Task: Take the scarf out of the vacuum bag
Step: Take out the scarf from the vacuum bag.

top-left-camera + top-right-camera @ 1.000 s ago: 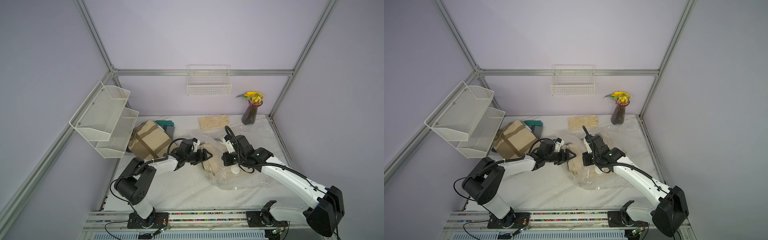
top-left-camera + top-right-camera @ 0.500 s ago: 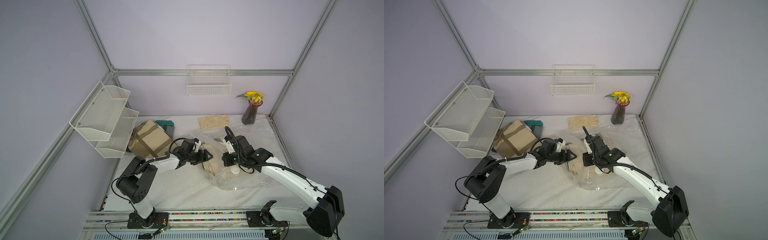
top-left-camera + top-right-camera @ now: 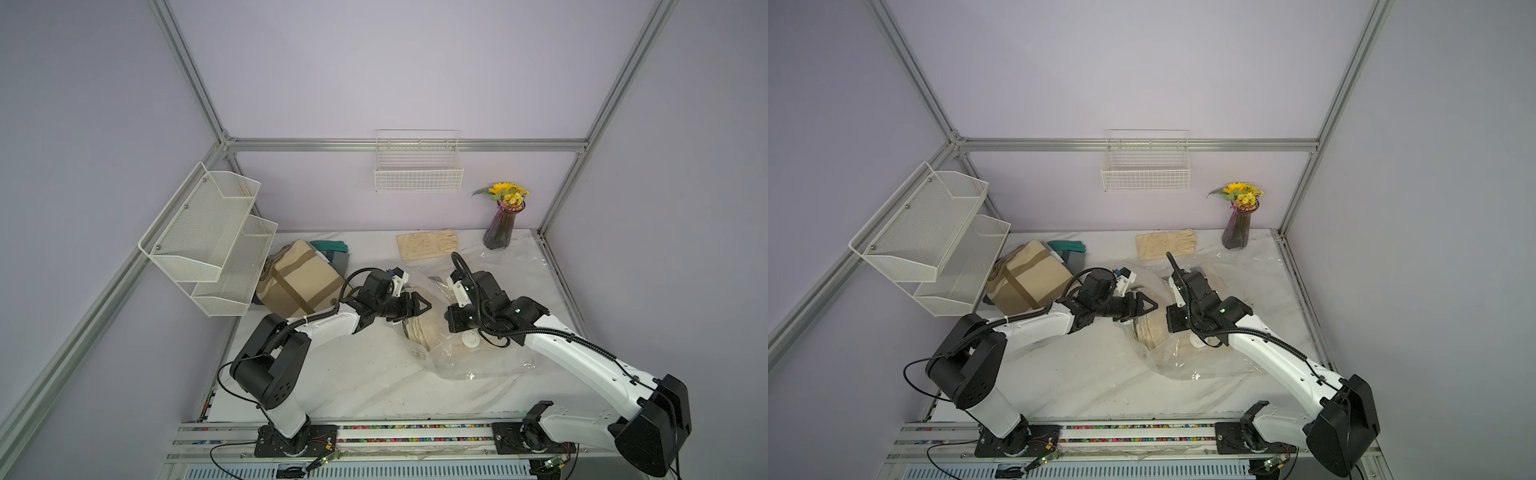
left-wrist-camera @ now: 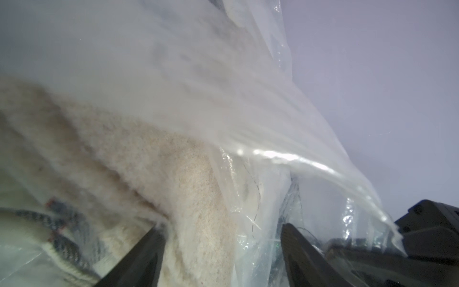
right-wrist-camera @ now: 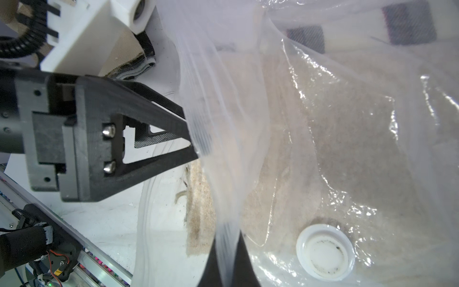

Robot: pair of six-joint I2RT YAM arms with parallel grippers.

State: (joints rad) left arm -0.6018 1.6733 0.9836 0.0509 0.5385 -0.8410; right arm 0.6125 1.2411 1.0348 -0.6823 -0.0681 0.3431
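The vacuum bag [image 3: 478, 361] [image 3: 1204, 361] lies crinkled at the table's middle right, its white valve cap [image 3: 471, 339] [image 5: 324, 251] facing up. The beige folded scarf [image 3: 424, 328] [image 3: 1152, 332] sits inside it and shows at the bag's mouth. My left gripper [image 3: 419, 309] [image 3: 1144, 306] reaches into that mouth. In the left wrist view its jaws [image 4: 221, 238] stand apart around a fold of scarf [image 4: 193, 198] and some film. My right gripper [image 3: 453, 322] [image 5: 227, 248] is shut on the bag's upper film and holds it raised.
At the back left lies a beige strapped bundle [image 3: 299, 282], with a teal glove [image 3: 330, 246] behind it. Cream gloves [image 3: 426, 245] and a vase of flowers [image 3: 503, 224] stand at the back. Wire shelves [image 3: 212, 241] overhang the left edge, and a basket [image 3: 417, 170] hangs on the wall.
The left gripper's jaws have narrowed a little around the scarf fold. The right arm has stayed put, still pinching the bag film.
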